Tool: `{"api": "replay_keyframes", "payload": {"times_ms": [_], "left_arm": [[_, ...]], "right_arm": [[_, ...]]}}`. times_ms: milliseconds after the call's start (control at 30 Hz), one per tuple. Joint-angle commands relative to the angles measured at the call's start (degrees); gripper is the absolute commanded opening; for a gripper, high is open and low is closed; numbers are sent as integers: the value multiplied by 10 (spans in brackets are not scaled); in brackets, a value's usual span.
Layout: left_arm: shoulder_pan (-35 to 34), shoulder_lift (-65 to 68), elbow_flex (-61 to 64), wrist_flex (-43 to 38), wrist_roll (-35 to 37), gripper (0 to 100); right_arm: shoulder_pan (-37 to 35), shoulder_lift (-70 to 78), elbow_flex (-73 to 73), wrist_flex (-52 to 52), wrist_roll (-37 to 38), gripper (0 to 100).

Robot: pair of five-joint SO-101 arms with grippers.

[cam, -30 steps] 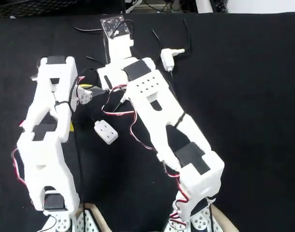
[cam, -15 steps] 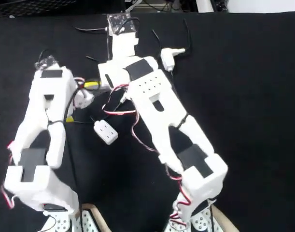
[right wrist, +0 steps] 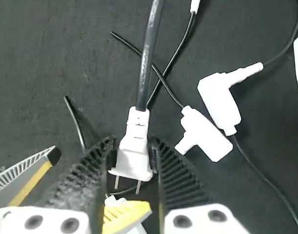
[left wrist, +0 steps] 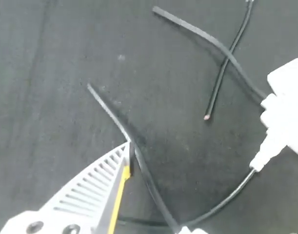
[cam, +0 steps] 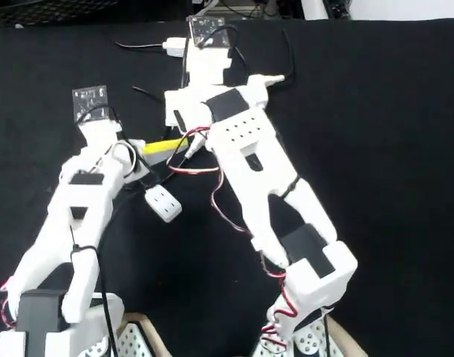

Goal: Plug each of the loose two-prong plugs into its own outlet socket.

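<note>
One white two-prong plug (right wrist: pixel 134 158) sat clenched in the right arm's jaws, its prongs pointing back toward the wrist. Its dark cable (right wrist: pixel 149 53) ran away across the black table (right wrist: pixel 36 53). Two more white angled plugs (right wrist: pixel 219 100) (right wrist: pixel 202 134) lay close together on the table just beside it. In the high view the white outlet socket (cam: pixel 162 202) lay between the arms, well apart from the held plug. The left arm's jaws, above a thin black wire (left wrist: pixel 139 161), were released.

White plug (right wrist: pixel 133 158) gripped, prongs exposed, white socket (cam: pixel 163 203) flat
</note>
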Motion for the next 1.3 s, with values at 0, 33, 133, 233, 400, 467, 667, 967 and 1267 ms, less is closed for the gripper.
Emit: {"api": "replay_keyframes", "payload": {"times_ms": [0, 33, 133, 233, 400, 467, 667, 967, 1267], "left_arm": [[2, -25, 25, -72, -4, 619], [1, -25, 34, -86, -4, 619], [0, -24, 56, -127, -4, 619], [-6, -10, 54, -135, -3, 619], [-40, 23, 26, -136, 1, 619], [-39, 40, 18, -136, 1, 619], [-38, 67, 3, -135, -2, 619], [-39, 68, 3, -136, -4, 619], [-39, 65, 8, -134, -4, 619]], "right_arm": [[-23, -34, 8, -9, -17, 11], [-25, -34, 13, -9, -16, 11], [-29, -33, 16, -4, -17, 11], [-31, -34, 44, -4, -14, 11], [-47, -38, 55, -4, -12, 11], [-48, -38, 37, 10, -12, 11], [-51, -38, -2, 53, 4, 11], [-50, -38, -40, 91, 13, 11], [-48, -33, -35, 65, 11, 11]]}}
